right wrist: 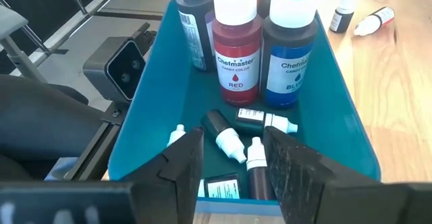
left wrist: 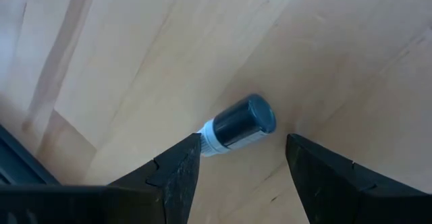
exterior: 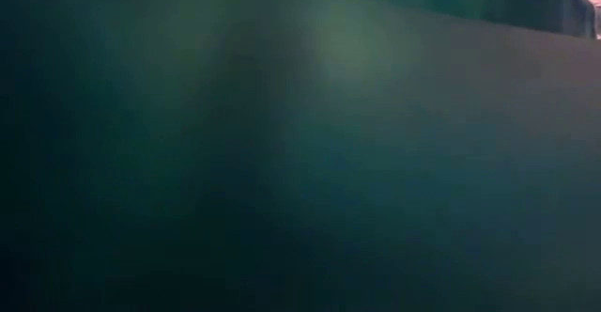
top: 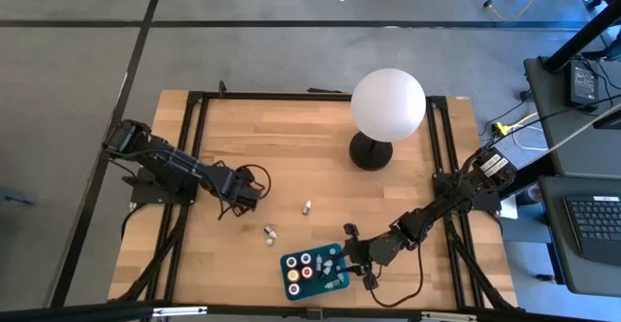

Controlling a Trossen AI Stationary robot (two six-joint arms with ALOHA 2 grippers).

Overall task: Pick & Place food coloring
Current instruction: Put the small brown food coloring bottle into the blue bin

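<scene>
A tiny dark food coloring bottle (left wrist: 237, 124) with a white cap lies on its side on the wooden table, between the fingers of my open left gripper (left wrist: 243, 150), which is left of the table's centre (top: 254, 190). My right gripper (right wrist: 233, 146) is open over the right end of the teal tray (top: 284, 264). Several small white-capped bottles (right wrist: 233, 140) lie on the tray floor. Red (right wrist: 236, 45), blue (right wrist: 289, 52) and dark (right wrist: 194, 28) bottles stand upright in it. Two more small bottles lie on the table (top: 306, 206) (top: 271, 232). My left gripper comes from above with its fingers on either side of the lying bottle. The bottle's white cap end (left wrist: 208, 137) reaches close to one fingertip (left wrist: 189, 153). I cannot tell whether they touch.
A white globe lamp (top: 388, 104) on a black base stands near the back of the table. Black frame rails run along the table's sides (top: 194, 157). The low view is filled by a blurred teal surface (exterior: 300, 162). Bare wood lies between the arms.
</scene>
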